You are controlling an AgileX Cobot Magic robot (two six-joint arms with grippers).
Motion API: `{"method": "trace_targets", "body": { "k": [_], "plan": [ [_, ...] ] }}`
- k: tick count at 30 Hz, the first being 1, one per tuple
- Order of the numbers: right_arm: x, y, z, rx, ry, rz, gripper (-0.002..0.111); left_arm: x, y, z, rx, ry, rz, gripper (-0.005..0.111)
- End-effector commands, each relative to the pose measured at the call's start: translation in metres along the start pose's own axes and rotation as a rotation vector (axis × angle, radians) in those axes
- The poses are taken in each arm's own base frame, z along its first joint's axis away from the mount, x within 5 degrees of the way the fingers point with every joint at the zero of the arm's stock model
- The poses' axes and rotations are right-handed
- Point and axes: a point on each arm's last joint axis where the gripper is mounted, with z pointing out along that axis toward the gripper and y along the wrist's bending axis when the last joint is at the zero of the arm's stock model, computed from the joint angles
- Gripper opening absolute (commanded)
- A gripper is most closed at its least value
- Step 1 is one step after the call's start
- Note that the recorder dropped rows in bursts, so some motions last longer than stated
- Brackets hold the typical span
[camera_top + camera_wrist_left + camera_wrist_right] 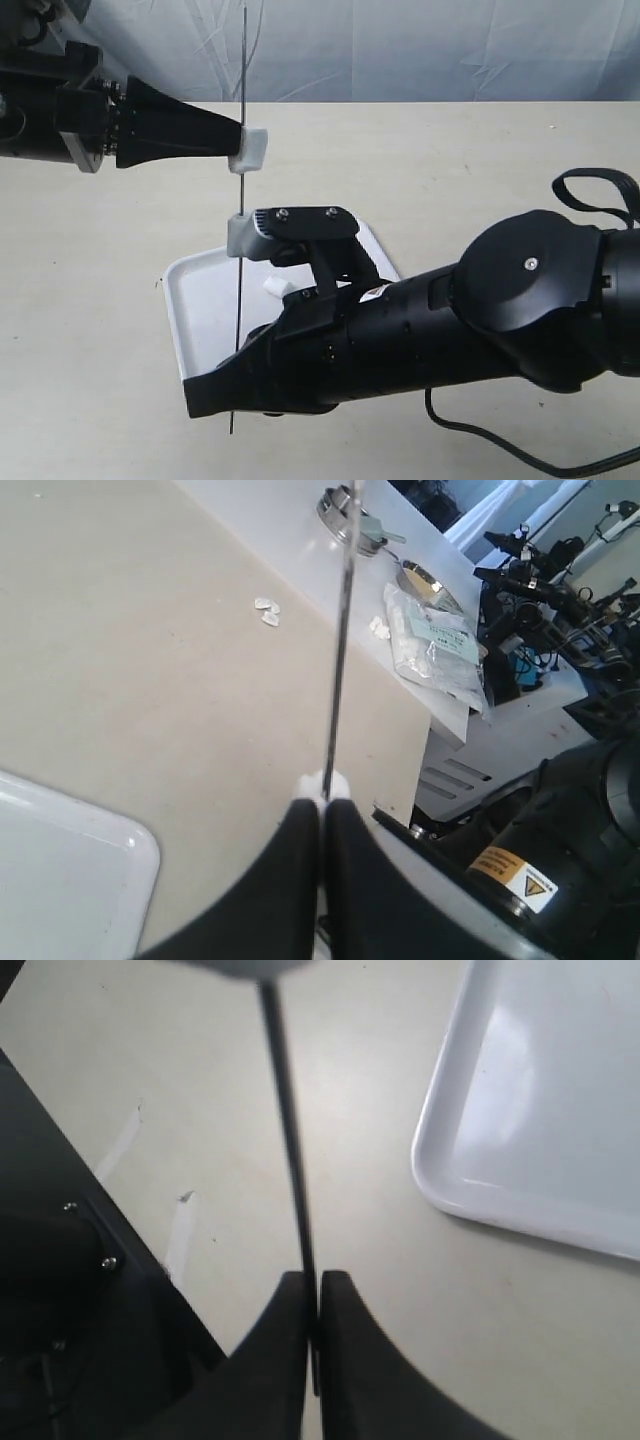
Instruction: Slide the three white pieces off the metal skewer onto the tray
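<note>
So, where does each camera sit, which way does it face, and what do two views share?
Exterior: off the arms, raised, facing down over table and tray; both arms show, left gripper and right gripper holding the skewer.
Left wrist: on left arm, facing past its shut fingers toward cluttered benches.
Right wrist: on right arm, facing past its shut fingers at the table.
Shared: both wrist views show skewer and tray.

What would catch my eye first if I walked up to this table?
A thin metal skewer stands upright by a white tray, pinched by the shut left gripper high up and the shut right gripper near its lower end. One white piece sits on it at the left gripper's tip and a second white piece lower down. A third white piece seems to lie on the tray.
</note>
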Motion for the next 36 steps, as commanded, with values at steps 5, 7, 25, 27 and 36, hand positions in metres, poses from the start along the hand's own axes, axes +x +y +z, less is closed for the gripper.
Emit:
{"method": "trace_targets", "body": {
  "k": [5,7,25,27,36],
  "plan": [
    [0.027,-0.002,0.013,-0.04,0.181,0.001,-0.001,-0.05,-0.017,-0.014,0.065,-0.33,-0.022,0.0],
    [0.031,0.001,0.017,-0.032,0.192,-0.012,-0.001,-0.053,-0.019,-0.015,0.069,-0.339,-0.014,0.0],
    [0.035,0.003,0.024,-0.012,0.184,-0.008,-0.001,-0.039,-0.01,-0.016,-0.017,-0.155,-0.008,0.0],
    [0.03,0.005,0.017,-0.009,0.136,-0.024,-0.001,-0.028,-0.006,-0.015,-0.065,-0.037,0.005,0.0],
    [0.013,0.011,-0.005,0.009,-0.031,-0.047,-0.001,0.01,0.005,-0.01,-0.073,0.036,-0.142,0.0]
  ]
}}
